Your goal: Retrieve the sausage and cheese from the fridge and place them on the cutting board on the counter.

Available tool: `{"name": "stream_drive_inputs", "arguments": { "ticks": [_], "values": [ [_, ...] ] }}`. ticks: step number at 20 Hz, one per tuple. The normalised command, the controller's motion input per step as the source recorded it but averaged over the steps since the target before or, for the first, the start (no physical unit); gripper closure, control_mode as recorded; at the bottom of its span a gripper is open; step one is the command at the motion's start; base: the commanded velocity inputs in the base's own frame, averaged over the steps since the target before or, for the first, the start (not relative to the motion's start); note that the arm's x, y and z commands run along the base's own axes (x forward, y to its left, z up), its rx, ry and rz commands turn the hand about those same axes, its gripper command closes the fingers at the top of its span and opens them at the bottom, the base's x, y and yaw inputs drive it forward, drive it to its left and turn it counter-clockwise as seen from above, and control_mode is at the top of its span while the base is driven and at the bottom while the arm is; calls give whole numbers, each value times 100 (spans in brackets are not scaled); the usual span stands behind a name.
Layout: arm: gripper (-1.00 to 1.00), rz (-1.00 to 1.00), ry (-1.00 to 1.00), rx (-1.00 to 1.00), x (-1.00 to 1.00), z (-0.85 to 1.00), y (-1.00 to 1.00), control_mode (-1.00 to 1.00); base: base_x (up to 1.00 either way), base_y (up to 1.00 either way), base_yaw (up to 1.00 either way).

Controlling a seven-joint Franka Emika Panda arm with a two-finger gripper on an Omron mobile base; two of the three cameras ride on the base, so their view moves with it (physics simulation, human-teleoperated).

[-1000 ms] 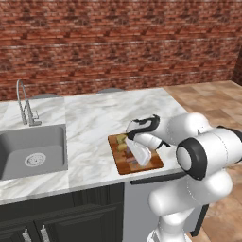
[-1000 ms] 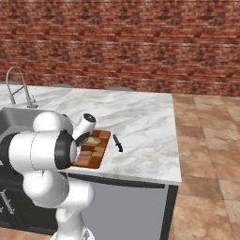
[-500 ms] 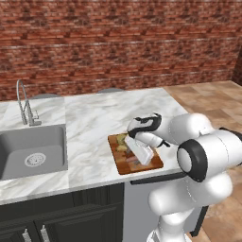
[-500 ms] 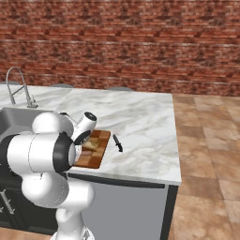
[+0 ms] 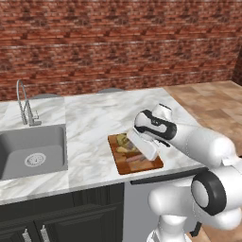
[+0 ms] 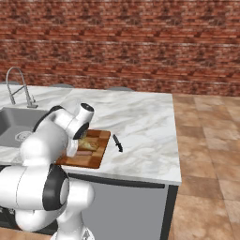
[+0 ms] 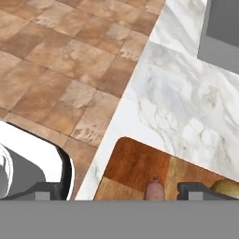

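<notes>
- Left base view: the small rectangular brown wooden cutting board (image 5: 134, 156) lies on the white grey-veined marble tabletop (image 5: 94, 118), near its front edge and to the right of the steel sink (image 5: 30, 151).
- A yellow-tan chunk of cheese (image 5: 123, 140) sits on the far part of the board, and the short reddish-brown sausage (image 5: 136, 159) lies on the nearer part, partly behind the arm's white hand.
- The claw (image 5: 142, 147) hangs low over the board, close above the 2 foods; from here I cannot tell how its jaws stand.
- A curved steel faucet (image 5: 23, 104) rises behind the sink, and a red brick wall (image 5: 118, 42) closes the back.
- Right base view: the same board (image 6: 86, 150) lies beside the arm's white elbow, with the cheese (image 6: 88, 143) and the sausage (image 6: 84, 153) on it, close together.
- A small black knife (image 6: 117, 143) lies on the marble just right of the board, apart from it.
- Brown floor tiles (image 6: 211, 159) spread to the right of the tabletop.
- Hand view: 2 dark fingertips (image 7: 198, 190) rise at the bottom, wide apart and holding nothing.
- The rounded end of the sausage (image 7: 154, 189) shows between them on the board (image 7: 140, 163); whether it touches them is unclear.
- A bit of the yellow cheese (image 7: 226, 187) shows at the lower right, just beyond one fingertip.
- Marble (image 7: 186, 102) lies past the board, tile floor (image 7: 60, 60) to the left.
</notes>
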Motion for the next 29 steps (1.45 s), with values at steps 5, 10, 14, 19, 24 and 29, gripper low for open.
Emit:
{"name": "stream_drive_inputs", "arguments": {
  "ticks": [5,10,14,19,24,29],
  "values": [
    [-100,1,0,0,-31,73,0,-100,0,0,0],
    [-100,-10,0,0,-75,52,0,-100,0,0,0],
    [-100,-21,0,0,-74,59,0,-100,0,0,0],
    [-100,-26,0,0,-76,64,0,-100,0,0,0],
    [-100,-42,0,-2,-69,49,-1,-100,0,0,0],
    [-100,-44,0,0,-70,48,-11,-100,0,0,0]
  ]
}}
